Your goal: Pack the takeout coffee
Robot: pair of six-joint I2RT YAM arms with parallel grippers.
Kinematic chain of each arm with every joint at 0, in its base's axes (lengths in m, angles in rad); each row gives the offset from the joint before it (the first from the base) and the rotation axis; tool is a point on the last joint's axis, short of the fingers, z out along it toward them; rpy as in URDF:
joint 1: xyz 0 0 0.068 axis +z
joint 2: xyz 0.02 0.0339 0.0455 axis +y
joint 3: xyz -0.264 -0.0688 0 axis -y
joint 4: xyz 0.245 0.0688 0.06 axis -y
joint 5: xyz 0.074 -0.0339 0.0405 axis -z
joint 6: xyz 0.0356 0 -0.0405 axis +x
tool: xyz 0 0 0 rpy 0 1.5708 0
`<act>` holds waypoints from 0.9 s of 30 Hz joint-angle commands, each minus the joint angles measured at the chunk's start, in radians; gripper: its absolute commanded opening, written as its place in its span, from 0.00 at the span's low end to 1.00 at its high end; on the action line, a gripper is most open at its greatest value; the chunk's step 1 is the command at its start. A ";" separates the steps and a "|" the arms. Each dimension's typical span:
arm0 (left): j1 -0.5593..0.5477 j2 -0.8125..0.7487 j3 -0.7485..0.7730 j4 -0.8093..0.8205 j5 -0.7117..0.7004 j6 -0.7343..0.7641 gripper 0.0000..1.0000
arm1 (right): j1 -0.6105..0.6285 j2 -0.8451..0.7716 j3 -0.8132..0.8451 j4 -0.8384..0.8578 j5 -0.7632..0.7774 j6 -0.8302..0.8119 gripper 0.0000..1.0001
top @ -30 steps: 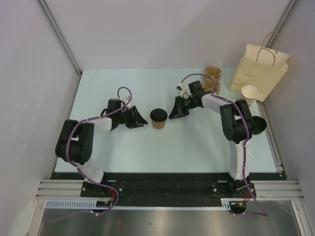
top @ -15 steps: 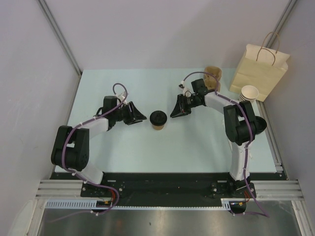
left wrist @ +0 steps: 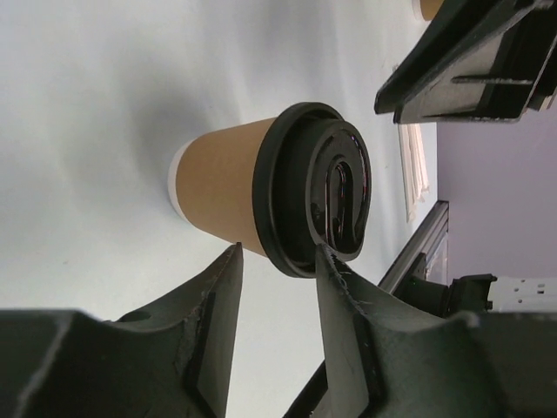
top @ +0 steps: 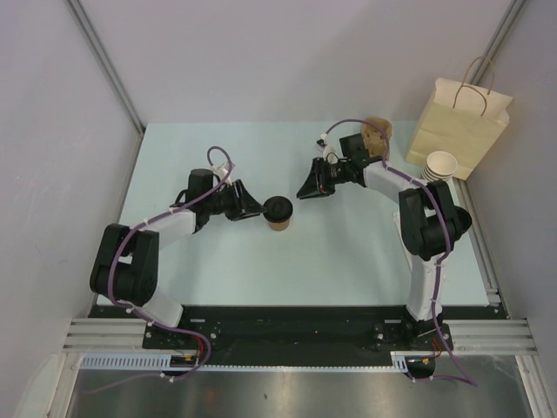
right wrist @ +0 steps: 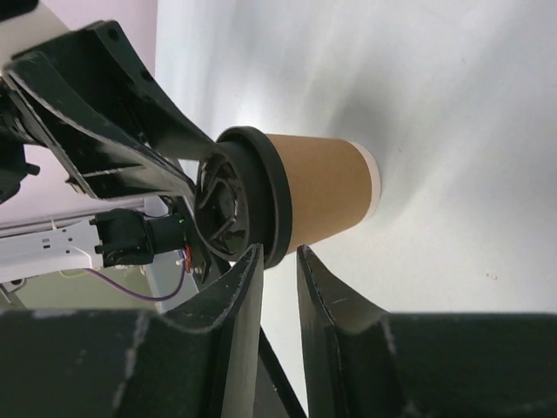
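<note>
The takeout coffee [top: 278, 212] is a brown paper cup with a black lid, upright on the pale table [top: 348, 252]. My left gripper [top: 258, 211] is at its left side, open, with the fingertips level with the lid's rim. In the left wrist view the coffee [left wrist: 235, 178] fills the middle, just past my left gripper [left wrist: 277, 261], with nothing clamped. My right gripper [top: 305, 190] hangs to the upper right of the cup, apart from it. The right wrist view shows the coffee [right wrist: 322, 192] beyond my right gripper [right wrist: 278, 254], whose jaws stand a narrow gap apart and hold nothing.
A tan paper bag [top: 459, 126] with handles stands at the back right. A stack of white cups [top: 440, 165] sits in front of it. A brown cardboard cup carrier sits behind the right arm. Grey walls close in both sides.
My left gripper has slid right until its tips reach the cup's lid. My right gripper has drawn back a little from the cup and parted slightly. The cup has not moved.
</note>
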 commanded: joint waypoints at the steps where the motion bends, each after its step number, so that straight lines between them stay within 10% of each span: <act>1: -0.020 0.030 0.046 0.028 0.005 -0.003 0.42 | 0.024 -0.015 0.037 0.094 -0.024 0.049 0.27; 27: -0.001 0.049 0.088 0.032 0.042 0.011 0.40 | -0.020 -0.093 0.036 -0.020 -0.054 0.009 0.36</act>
